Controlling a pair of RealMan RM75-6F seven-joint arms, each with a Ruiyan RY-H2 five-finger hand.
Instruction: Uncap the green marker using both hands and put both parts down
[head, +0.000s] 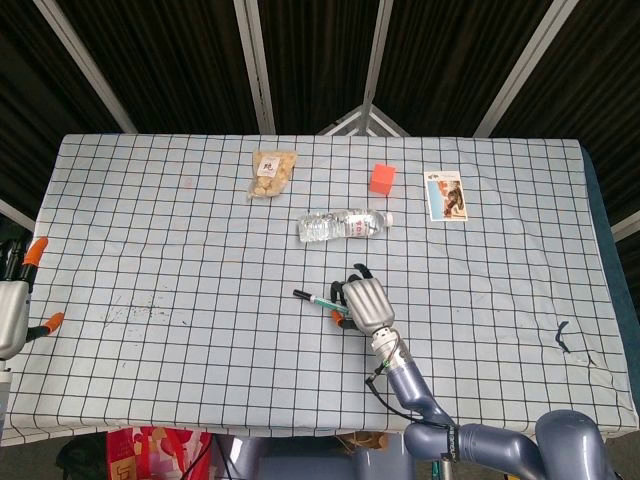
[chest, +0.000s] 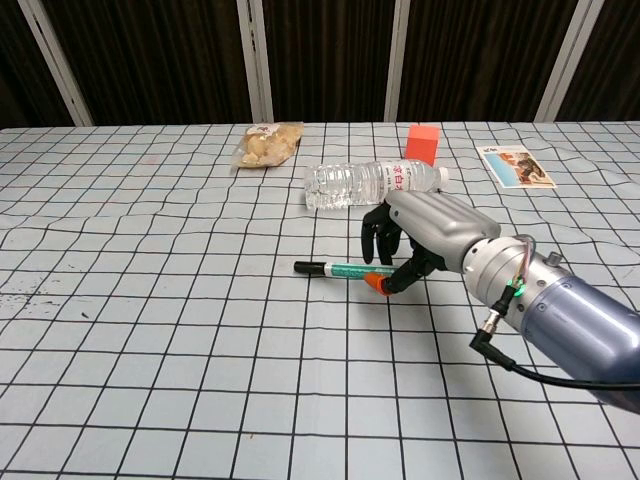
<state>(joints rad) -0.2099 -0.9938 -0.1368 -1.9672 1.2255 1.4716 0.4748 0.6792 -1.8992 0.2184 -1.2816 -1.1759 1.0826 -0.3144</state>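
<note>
Green marker is pinched at its near end by the right hand, thumb under and fingers curled over; its black cap end juts out leftward past the fingertips, apparently raised off the counter. To do this well, the grip should stay firm on the barrel and keep the cap end clear, so the left hand can take it. That left hand is cut off at the frame edge, but I can tell its fingers are open. Contact between marker and counter is hard to judge.
</note>
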